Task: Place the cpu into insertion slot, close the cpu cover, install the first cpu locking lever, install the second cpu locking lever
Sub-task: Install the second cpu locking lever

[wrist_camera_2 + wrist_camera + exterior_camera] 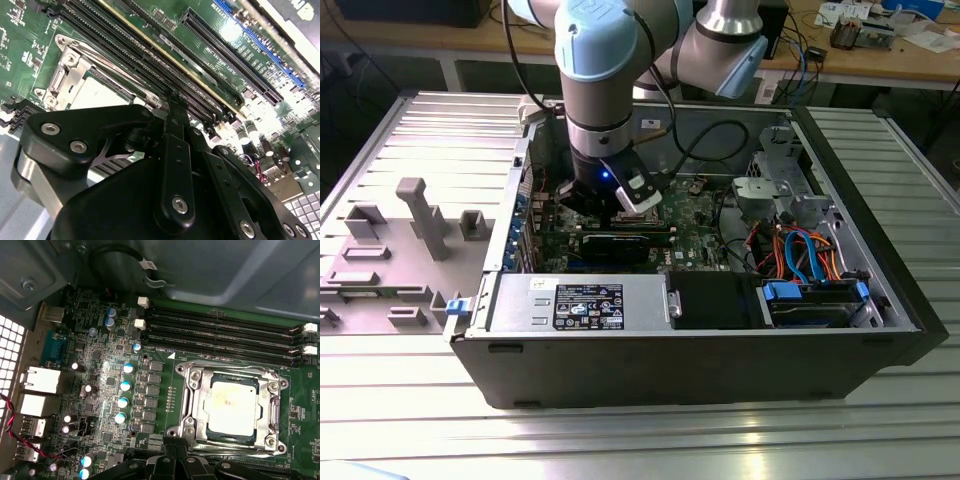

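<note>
The cpu [232,402], a pale silver-grey square, lies flat in the insertion slot [274,440] on the green board. The cpu cover [200,407], a silvery frame, lies down around it. A thin metal lever [230,363] runs along the socket side facing the memory slots. My gripper [176,449] hovers just off one socket corner, its black fingers together with nothing visible between them. In the second wrist view the gripper [173,102] tapers to one narrow tip beside the socket, where the cpu [95,95] shows pale. In the exterior view the arm [595,90] reaches down into the open case.
Long black memory slots [220,335] run beside the socket, and blue-topped capacitors [125,385] and rear ports [42,380] stand on its other side. The case holds a power supply [580,300] and a drive cage with coloured cables [800,250]. A grey fixture plate [390,250] lies at the exterior view's left.
</note>
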You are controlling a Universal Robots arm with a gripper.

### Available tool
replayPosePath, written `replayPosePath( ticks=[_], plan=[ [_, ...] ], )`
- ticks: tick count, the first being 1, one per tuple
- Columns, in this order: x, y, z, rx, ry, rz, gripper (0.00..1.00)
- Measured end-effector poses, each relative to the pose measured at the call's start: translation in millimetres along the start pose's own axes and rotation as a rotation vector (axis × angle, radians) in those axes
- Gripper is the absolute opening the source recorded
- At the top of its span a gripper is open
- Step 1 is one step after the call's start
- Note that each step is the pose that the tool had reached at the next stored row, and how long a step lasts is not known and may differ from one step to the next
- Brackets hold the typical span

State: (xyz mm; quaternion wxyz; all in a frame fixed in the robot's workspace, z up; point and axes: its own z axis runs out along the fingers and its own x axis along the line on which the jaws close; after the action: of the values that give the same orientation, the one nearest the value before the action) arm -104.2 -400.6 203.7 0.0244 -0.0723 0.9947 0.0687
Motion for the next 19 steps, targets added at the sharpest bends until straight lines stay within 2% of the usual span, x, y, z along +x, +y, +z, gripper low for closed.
replayPosePath(
  ticks=[6, 7, 8, 9, 11, 14, 19],
  plan=[
    [1.1, 0.4, -2.0, -0.0107, -0.0035, -0.001, 0.11],
    [1.1, 0.4, -2.1, -0.0166, -0.0041, -0.001, 0.11],
    [1.1, 0.4, -1.7, -0.0347, -0.0068, -0.001, 0.11],
    [1.1, 0.3, -0.8, -0.0376, -0.0073, -0.001, 0.11],
    [1.2, 0.0, 0.3, -0.0407, -0.0074, -0.001, 0.11],
    [1.2, -0.1, 2.1, -0.049, -0.009, -0.001, 0.11],
    [1.4, -0.4, 3.6, -0.0509, -0.0088, -0.002, 0.11]
  ],
)
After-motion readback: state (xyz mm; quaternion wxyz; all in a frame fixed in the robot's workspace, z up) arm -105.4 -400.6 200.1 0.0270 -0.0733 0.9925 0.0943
